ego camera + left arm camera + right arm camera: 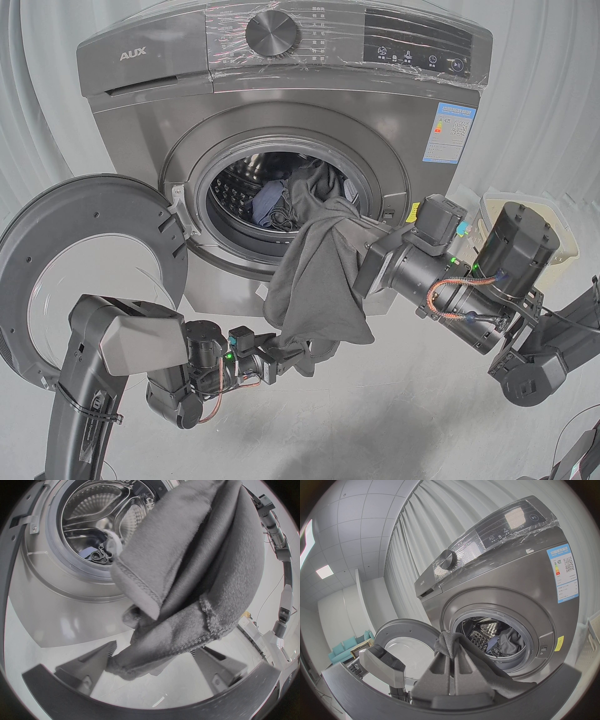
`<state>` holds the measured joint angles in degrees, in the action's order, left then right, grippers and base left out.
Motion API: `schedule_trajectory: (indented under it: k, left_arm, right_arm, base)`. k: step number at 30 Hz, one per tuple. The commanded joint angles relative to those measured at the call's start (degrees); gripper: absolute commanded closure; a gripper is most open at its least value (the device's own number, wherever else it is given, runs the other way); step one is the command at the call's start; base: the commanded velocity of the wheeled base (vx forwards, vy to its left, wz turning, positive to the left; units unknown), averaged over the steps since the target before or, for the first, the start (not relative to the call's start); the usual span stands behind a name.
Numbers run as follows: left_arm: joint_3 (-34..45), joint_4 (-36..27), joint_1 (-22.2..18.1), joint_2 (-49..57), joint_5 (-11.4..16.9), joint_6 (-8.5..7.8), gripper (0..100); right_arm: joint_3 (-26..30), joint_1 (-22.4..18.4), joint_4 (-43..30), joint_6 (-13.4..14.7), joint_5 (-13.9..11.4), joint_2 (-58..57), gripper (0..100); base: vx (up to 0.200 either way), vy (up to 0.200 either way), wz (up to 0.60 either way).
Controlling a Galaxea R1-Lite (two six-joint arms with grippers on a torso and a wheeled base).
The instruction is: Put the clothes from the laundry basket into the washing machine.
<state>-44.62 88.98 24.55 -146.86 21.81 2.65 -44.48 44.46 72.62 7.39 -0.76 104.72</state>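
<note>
Jaws of the right gripper [454,655] are pressed together on a fold of a grey garment [315,275], pinched tight with no gap between them. That gripper sits at the lower rim of the washing machine [281,119] opening. The garment spills from it over the rim and hangs down the front of the machine. The left gripper [154,648] is below, with its fingers [90,664] spread wide. The garment's lower hem hangs into the gap between them, and they are not closed on it. Inside the drum [240,187] lie a blue piece [269,200] and a dark piece [312,184]. The round door [81,250] stands swung open on the machine's left. The laundry basket [565,244] stands to the right, behind the right arm.
</note>
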Motion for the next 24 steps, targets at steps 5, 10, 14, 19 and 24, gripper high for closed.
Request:
schedule_trajectory:
  k: [5,10,14,19,24]
  left_arm:
    - [-0.21,0.05,1.2,-0.01,-0.19,-0.1,100]
    - [4.63,0.32,0.67,6.5,-0.1,-0.18,100]
    - [11.57,0.32,0.32,17.22,-0.45,-0.71,100]
    - [18.87,0.23,-0.12,29.7,-0.28,-2.12,100]
    - [20.97,0.23,-2.75,35.24,0.25,-1.94,100]
  right_arm:
    - [0.01,0.01,0.15,0.08,0.05,0.22,100]
    - [0.19,-0.87,-0.02,0.17,0.14,0.31,100]
    - [1.07,-2.89,-0.02,0.08,0.49,1.37,100]
    - [2.91,-4.82,0.51,0.0,0.58,2.25,100]
    - [5.11,-5.88,0.59,-0.09,0.58,2.95,100]
  base:
    - [0.0,0.0,0.0]
    - [0.0,0.0,0.0]
    - [0.0,0.0,0.0]
    - [0.0,0.0,0.0]
    - [0.0,0.0,0.0]
